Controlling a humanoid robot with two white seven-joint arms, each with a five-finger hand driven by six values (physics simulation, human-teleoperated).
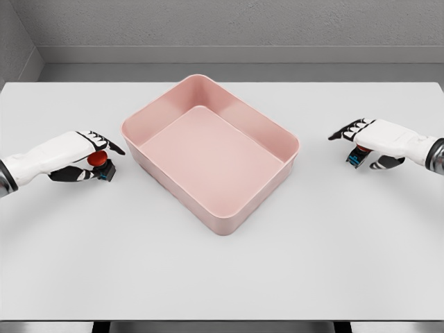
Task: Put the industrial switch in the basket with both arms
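Observation:
A pink rectangular basket [282,136] sits turned at an angle in the middle of the white table. Left of it, a small industrial switch [100,165] with a red button and a dark blue-edged base rests under my left hand [89,158], whose fingers arch over it with the thumb below. On the right, a second switch [358,155] of the same kind lies under my right hand [365,144], mostly covered; its red top and blue edge peek out. Whether either hand grips its switch firmly is unclear.
The white table [222,270] ends in a dark front edge at the bottom. A grey wall runs behind the far edge.

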